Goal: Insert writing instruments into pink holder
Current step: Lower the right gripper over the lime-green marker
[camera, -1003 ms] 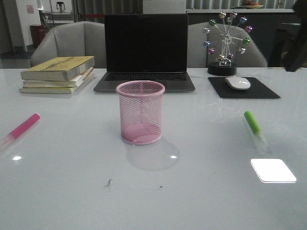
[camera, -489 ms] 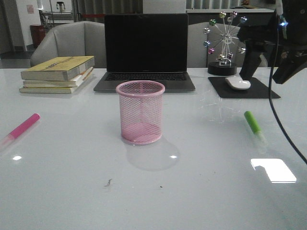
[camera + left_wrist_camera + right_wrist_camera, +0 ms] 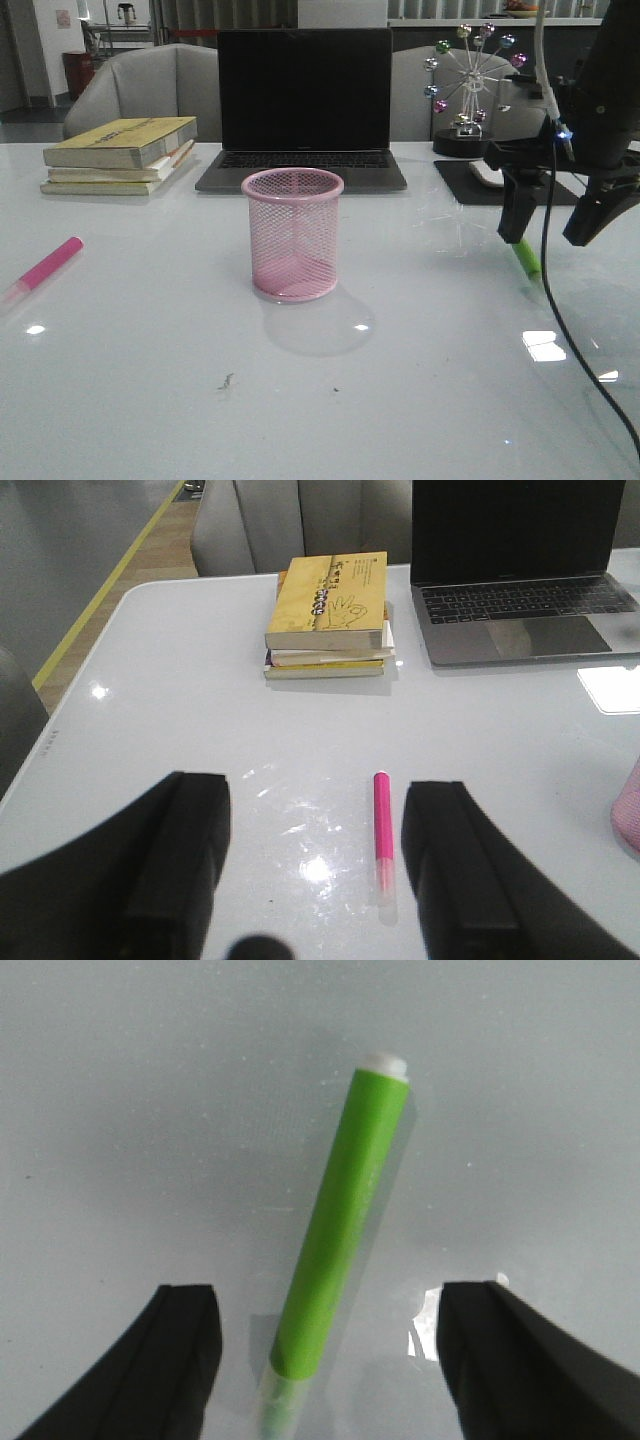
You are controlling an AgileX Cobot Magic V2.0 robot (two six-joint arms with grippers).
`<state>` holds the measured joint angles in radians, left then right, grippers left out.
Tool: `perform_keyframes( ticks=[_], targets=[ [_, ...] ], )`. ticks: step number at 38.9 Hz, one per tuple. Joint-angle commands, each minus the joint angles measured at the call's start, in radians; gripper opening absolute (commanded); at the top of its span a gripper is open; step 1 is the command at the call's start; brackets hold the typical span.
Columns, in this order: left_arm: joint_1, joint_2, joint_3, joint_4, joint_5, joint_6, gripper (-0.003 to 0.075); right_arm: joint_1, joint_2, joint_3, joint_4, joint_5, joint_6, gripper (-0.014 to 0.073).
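Two spread fingers (image 3: 180,1360) astride green marker (image 3: 340,1250)

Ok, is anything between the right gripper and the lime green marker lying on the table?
Nothing visible. The right gripper hangs open over the lime green marker, a finger on either side, only bare white table around it.

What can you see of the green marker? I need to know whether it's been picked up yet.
The green marker is a chunky lime-green barrel with a pale translucent cap end, plastic by its look. It lies flat on the white table, right of the pink holder. The right hand hangs open above it, fingers on either side, not touching.
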<state>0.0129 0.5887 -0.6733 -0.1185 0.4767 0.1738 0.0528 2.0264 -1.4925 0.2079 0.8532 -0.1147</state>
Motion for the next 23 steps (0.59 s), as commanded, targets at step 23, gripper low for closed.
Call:
perform_keyframes(
  ticks=[23],
  targets=[
    [-0.006,0.007,-0.036,-0.011,-0.082,-0.005,0.0446,0.000,0.060,-0.040,-0.019,-0.011,-0.009,0.0532]
  ],
)
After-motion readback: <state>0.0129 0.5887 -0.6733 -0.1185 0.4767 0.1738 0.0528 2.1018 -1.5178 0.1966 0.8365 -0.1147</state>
